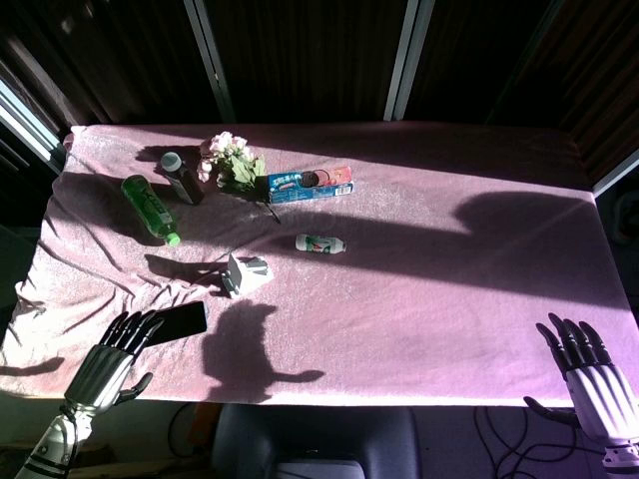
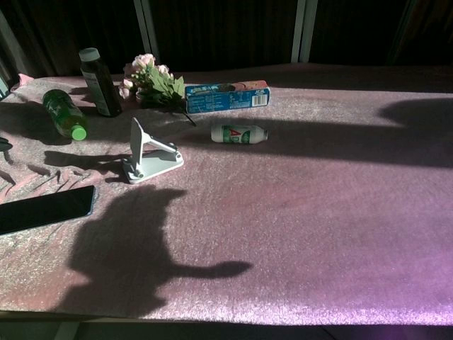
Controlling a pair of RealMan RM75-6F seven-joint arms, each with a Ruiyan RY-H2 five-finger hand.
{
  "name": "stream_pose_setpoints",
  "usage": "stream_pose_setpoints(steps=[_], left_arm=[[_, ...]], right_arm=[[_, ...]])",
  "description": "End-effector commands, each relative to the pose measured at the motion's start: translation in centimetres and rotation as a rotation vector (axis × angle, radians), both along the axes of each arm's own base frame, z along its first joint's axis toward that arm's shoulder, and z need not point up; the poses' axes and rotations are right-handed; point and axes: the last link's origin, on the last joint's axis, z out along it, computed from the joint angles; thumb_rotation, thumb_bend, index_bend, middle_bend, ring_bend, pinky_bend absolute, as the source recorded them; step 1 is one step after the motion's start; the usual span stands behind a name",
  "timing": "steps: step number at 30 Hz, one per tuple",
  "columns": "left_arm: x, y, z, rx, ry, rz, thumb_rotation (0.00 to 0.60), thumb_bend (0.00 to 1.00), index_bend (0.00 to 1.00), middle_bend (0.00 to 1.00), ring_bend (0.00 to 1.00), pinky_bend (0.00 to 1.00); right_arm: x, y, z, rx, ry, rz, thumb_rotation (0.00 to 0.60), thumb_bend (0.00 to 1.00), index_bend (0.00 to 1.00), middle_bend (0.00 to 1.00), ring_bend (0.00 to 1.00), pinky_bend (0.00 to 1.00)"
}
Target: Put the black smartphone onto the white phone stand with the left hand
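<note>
The black smartphone (image 1: 181, 322) (image 2: 44, 209) lies flat on the pink cloth near the table's front left edge. The white phone stand (image 1: 247, 273) (image 2: 147, 156) sits a little behind and to the right of it, its backrest tilted up. My left hand (image 1: 112, 357) hovers at the front left, fingers spread, fingertips above the phone's near end, holding nothing. My right hand (image 1: 589, 371) is at the front right corner, fingers spread, holding nothing. Only a fingertip of my left hand shows in the chest view.
At the back left are a green bottle (image 1: 150, 208) lying down, a dark upright bottle (image 1: 182, 178), a bunch of flowers (image 1: 231, 160) and a blue-red box (image 1: 311, 184). A small white bottle (image 1: 320, 242) lies mid-table. The cloth is wrinkled at the left edge.
</note>
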Motion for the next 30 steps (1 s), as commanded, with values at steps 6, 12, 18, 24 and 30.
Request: stream_pose_setpoints(steps=[6, 12, 18, 24, 30], left_arm=[[1.3, 2.2, -2.5, -0.027, 0.11, 0.021, 0.6, 0.32, 0.0, 0.11, 0.0, 0.0], [3.7, 5.9, -5.4, -0.034, 0.308, 0.072, 0.6, 0.32, 0.02, 0.11, 0.0, 0.0], [4.5, 8.1, -7.4, -0.098, 0.415, 0.174, 0.6, 0.3, 0.02, 0.11, 0.0, 0.0], [4.4, 9.3, -8.1, -0.092, 0.506, 0.27, 0.6, 0.29, 0.03, 0.12, 0.0, 0.0], [4.5, 9.7, -8.3, -0.098, 0.537, 0.316, 0.6, 0.29, 0.07, 0.15, 0.0, 0.0]], right_arm=[[0.1, -0.4, -0.6, 0.03, 0.009, 0.003, 0.6, 0.13, 0.0, 0.0, 0.0, 0.0], [0.4, -0.3, -0.5, 0.037, -0.006, 0.018, 0.6, 0.13, 0.0, 0.0, 0.0, 0.0], [0.5, -0.5, -0.6, 0.054, -0.011, 0.024, 0.6, 0.13, 0.0, 0.0, 0.0, 0.0], [0.6, -0.7, -0.6, 0.061, -0.018, 0.032, 0.6, 0.13, 0.0, 0.0, 0.0, 0.0], [0.7, -0.7, -0.6, 0.061, -0.023, 0.036, 0.6, 0.13, 0.0, 0.0, 0.0, 0.0]])
